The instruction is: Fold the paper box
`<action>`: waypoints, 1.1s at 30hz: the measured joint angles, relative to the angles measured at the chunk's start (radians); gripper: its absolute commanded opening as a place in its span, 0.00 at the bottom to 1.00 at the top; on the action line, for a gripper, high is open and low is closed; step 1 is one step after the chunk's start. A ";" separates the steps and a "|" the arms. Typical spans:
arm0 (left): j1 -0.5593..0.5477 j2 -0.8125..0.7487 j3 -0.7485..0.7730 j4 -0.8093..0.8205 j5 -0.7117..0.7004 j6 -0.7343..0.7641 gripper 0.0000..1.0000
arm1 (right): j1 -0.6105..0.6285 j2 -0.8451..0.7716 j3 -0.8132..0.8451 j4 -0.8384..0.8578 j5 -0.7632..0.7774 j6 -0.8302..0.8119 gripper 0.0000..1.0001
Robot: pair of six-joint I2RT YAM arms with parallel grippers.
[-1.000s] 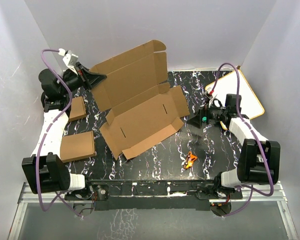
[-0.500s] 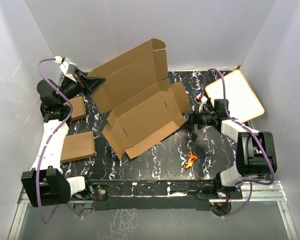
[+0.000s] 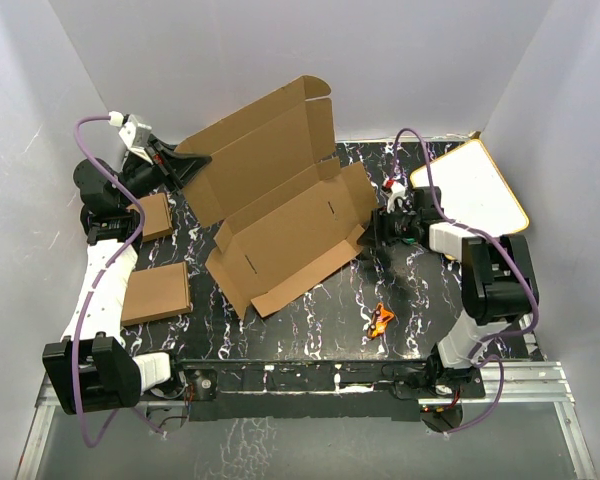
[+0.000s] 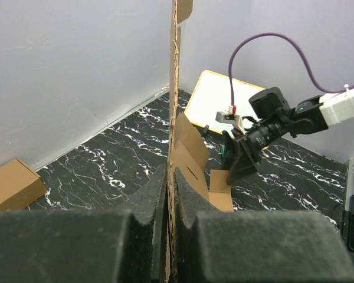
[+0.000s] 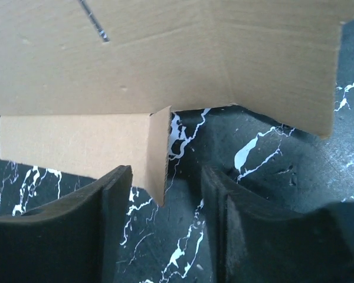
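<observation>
We are logging the right gripper (image 3: 375, 232) now drawn away from the white board (image 3: 475, 195), up against the paper box (image 3: 280, 225), jaws spread and straddling a flap edge. The left gripper (image 3: 193, 166) is still clamping the box's raised back panel. The box, plain brown corrugated with slits showing, is lying half-opened left of the board.

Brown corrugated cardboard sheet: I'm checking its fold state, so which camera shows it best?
Top external: the whole brown corrugated cardboard sheet shows, back panel raised. Left wrist sees only its edge, clamped in the left end effector; right wrist only part of the main panel and flaps close up.
</observation>
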 measured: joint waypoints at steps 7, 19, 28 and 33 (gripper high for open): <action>-0.001 0.000 0.000 -0.002 0.001 -0.015 0.00 | 0.000 0.075 0.039 -0.003 -0.045 0.038 0.08; -0.001 0.000 0.037 -0.124 0.008 0.042 0.13 | -0.076 -0.108 0.039 -0.022 -0.022 -0.021 0.08; -0.001 0.000 0.047 -0.206 0.019 0.101 0.00 | -0.077 -0.113 0.038 -0.027 -0.025 -0.053 0.09; -0.001 0.011 0.059 -0.232 0.031 0.160 0.00 | -0.086 -0.113 0.039 -0.082 -0.061 -0.126 0.45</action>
